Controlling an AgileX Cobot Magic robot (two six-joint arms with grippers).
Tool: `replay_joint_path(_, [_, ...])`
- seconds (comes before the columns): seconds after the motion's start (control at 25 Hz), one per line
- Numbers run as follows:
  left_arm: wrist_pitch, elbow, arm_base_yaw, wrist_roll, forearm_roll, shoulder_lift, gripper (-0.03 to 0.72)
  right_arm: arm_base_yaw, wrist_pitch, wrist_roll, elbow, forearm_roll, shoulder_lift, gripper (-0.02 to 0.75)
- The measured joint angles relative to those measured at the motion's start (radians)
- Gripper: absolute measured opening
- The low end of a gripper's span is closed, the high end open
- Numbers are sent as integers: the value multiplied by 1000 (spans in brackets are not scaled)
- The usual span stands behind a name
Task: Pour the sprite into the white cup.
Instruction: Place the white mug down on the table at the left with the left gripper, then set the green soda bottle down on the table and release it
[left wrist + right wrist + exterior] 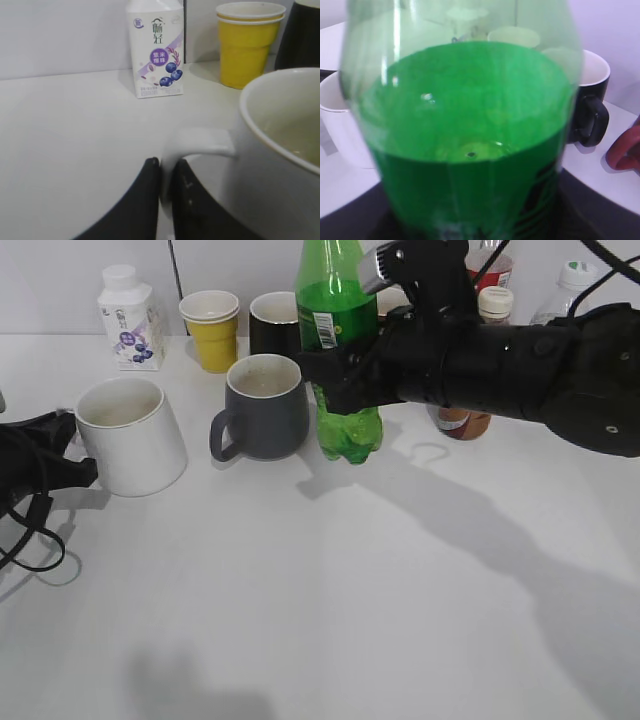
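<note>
The sprite [337,350] is a tall green bottle held upright above the table beside the dark grey mug. My right gripper [335,375] is shut on the sprite around its lower part. The bottle fills the right wrist view [465,140], with green liquid inside. The white cup [130,435] stands at the left, empty. My left gripper [85,475] is shut on the white cup's handle [200,142]; its two black fingers [166,172] pinch the handle's lower part. The cup's body and rim show at the right of the left wrist view [280,150].
A dark grey mug [262,405] stands between cup and bottle. A yellow cup [211,330], a black mug [275,325] and a white blueberry carton [130,318] stand along the back. Bottles and a jar [465,420] stand behind my right arm.
</note>
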Motion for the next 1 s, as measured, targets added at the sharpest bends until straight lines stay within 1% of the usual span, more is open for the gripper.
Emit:
replay_joint_path(0.12, [-5, 0, 0, 0, 5, 2, 46, 0, 0, 2, 0, 0, 0, 418])
replay_joint_path(0.2, [-7, 0, 0, -2, 12, 2, 80, 0, 0, 4, 0, 0, 0, 418])
replay_joint_path(0.36, [-7, 0, 0, -4, 33, 2, 225, 0, 0, 4, 0, 0, 0, 418])
replay_joint_path(0.44, [-7, 0, 0, -6, 39, -4, 261, 0, 0, 4, 0, 4, 0, 418])
replay_joint_path(0.64, [-5, 17, 0, -7, 41, -55, 283, -2, 0, 4, 0, 10, 0, 418])
replay_joint_path(0.76, [-11, 63, 0, -7, 42, -93, 283, -21, 0, -1, 0, 89, 0, 418])
replay_joint_path(0.84, [-11, 97, 0, -7, 42, -119, 285, -50, -8, -26, 0, 140, 5, 418])
replay_joint_path(1.0, [-10, 158, 0, -7, 46, -177, 285, -102, -24, -57, 0, 192, 49, 418])
